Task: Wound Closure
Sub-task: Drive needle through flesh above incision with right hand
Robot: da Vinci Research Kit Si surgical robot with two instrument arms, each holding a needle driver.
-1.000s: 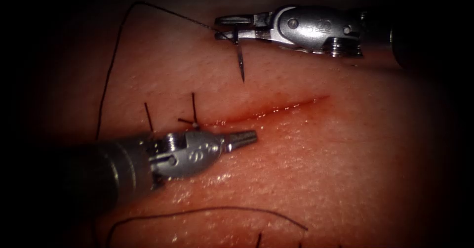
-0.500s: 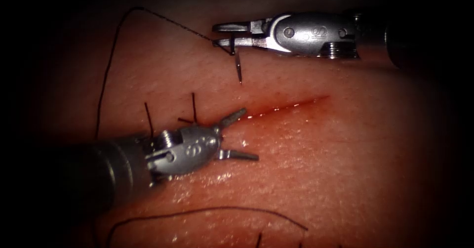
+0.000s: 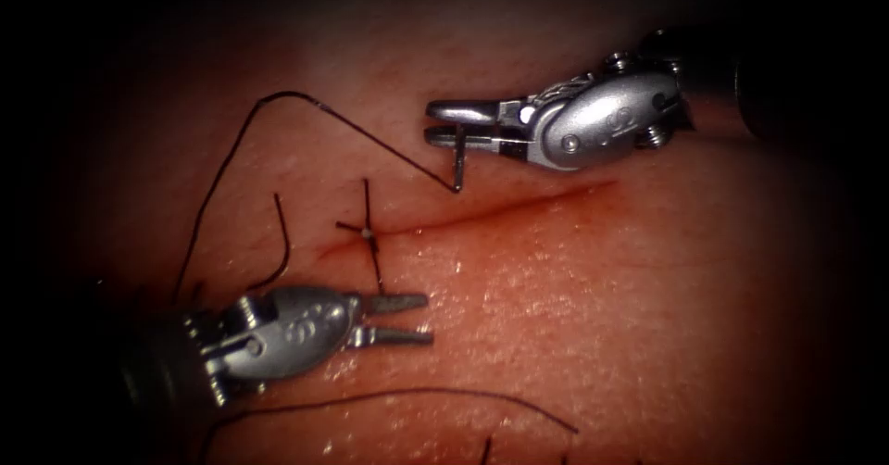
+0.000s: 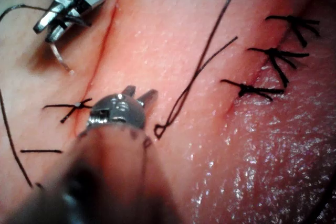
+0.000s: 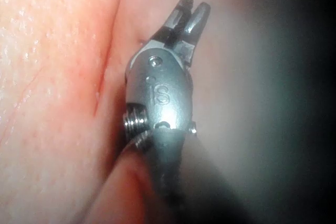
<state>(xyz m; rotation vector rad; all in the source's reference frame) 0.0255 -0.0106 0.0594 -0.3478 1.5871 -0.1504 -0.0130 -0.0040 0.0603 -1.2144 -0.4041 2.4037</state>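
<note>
Since a second ago the left tool (image 3: 400,320) dropped back to 7 o'clock, jaws spread and empty, while the right tool (image 3: 456,123) pinches the needle (image 3: 458,164), which looks thin, stiff and slippery, near its thread (image 3: 278,113) end, that end just above the cut (image 3: 519,206).

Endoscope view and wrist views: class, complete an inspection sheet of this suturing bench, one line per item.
Surface: tissue, glistening; cut with red fluid.
Job's things: needle above the cut, held near its thread end; whether its tip touches tissue cannot be told; thread trailing left.
Clutter: tied stitch; three older stitches.
Grippers: right tool shut on needle; left tool open, empty.
Cables: nothing seen.
Surroundings: dark.
</note>
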